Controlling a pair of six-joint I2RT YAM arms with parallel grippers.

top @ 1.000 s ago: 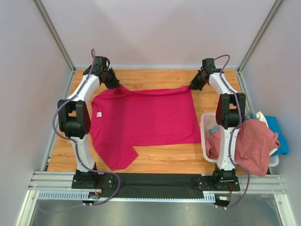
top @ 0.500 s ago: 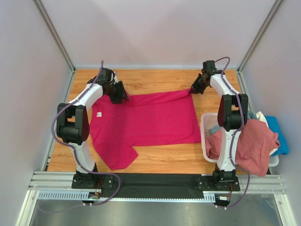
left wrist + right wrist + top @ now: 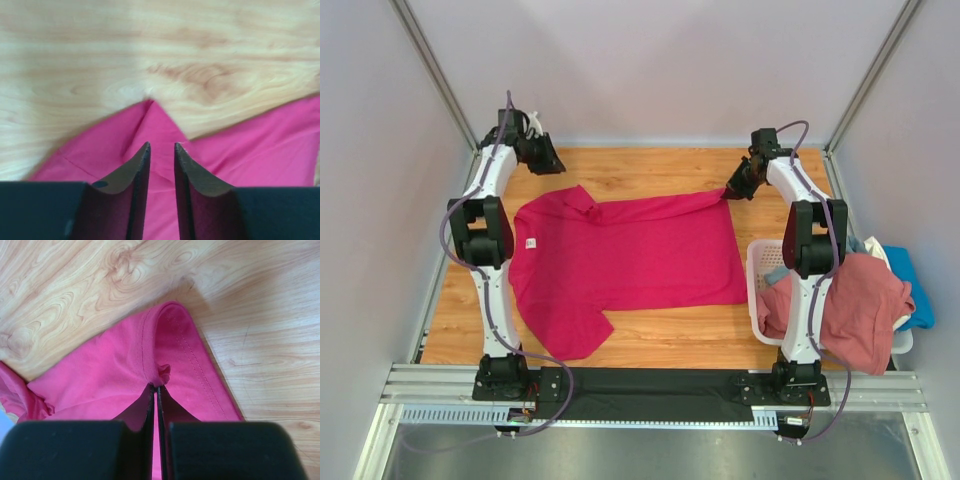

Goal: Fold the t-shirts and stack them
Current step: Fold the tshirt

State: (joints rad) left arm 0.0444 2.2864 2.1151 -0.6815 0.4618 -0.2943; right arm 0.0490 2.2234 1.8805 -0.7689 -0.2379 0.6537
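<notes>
A magenta-red t-shirt (image 3: 620,255) lies spread flat on the wooden table, its small white neck label (image 3: 531,242) at the left. My left gripper (image 3: 550,164) hovers at the far left corner, just beyond the shirt's far sleeve. In the left wrist view it (image 3: 161,145) is open and empty, with the sleeve's tip (image 3: 150,107) below it. My right gripper (image 3: 731,188) is shut on the shirt's far right hem corner. In the right wrist view it (image 3: 156,386) pinches a small bunch of the cloth (image 3: 125,365).
A white lattice basket (image 3: 756,268) stands at the table's right edge. A dusty pink shirt (image 3: 850,305) hangs over it, with blue (image 3: 918,290) and whitish (image 3: 876,250) cloth behind. Grey walls close the far and side edges.
My left gripper let go of the far sleeve and pulled back to the far left corner. The sleeve now lies folded. My right gripper has held still.
</notes>
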